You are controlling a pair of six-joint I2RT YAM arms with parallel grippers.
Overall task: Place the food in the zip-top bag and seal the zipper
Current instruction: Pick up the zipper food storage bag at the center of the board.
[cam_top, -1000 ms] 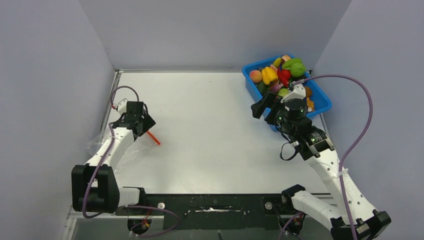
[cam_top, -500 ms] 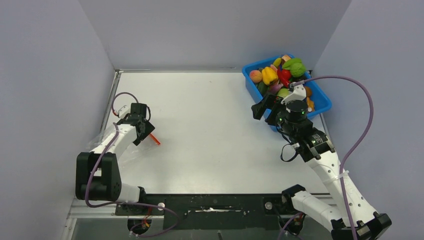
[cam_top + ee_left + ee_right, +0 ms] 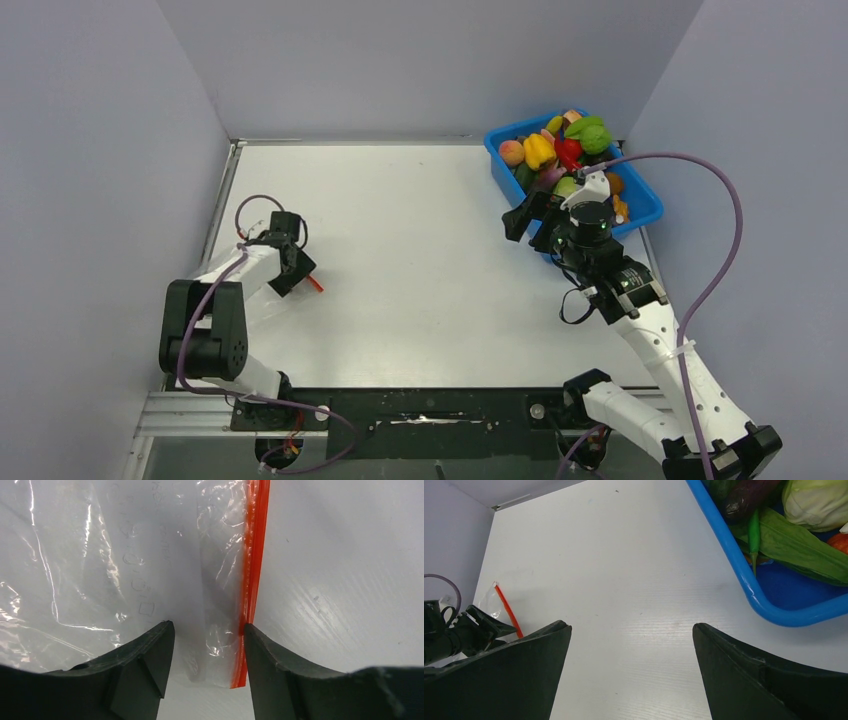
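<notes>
The clear zip-top bag lies flat on the table at the left, its orange-red zipper along its right edge. My left gripper is open and low over the bag's near corner. The right fingertip is at the zipper, the left one over the plastic. From above, the left gripper covers most of the zipper. The food is piled in the blue tub at the back right. My right gripper is open and empty, hovering beside the tub's left rim.
An eggplant, a cabbage and a green leafy toy lie in the tub's near corner. Grey walls close in the table on the left, back and right. The bag also shows far left in the right wrist view.
My left arm has lowered its gripper over the bag's zipper corner. My right arm has not moved.
</notes>
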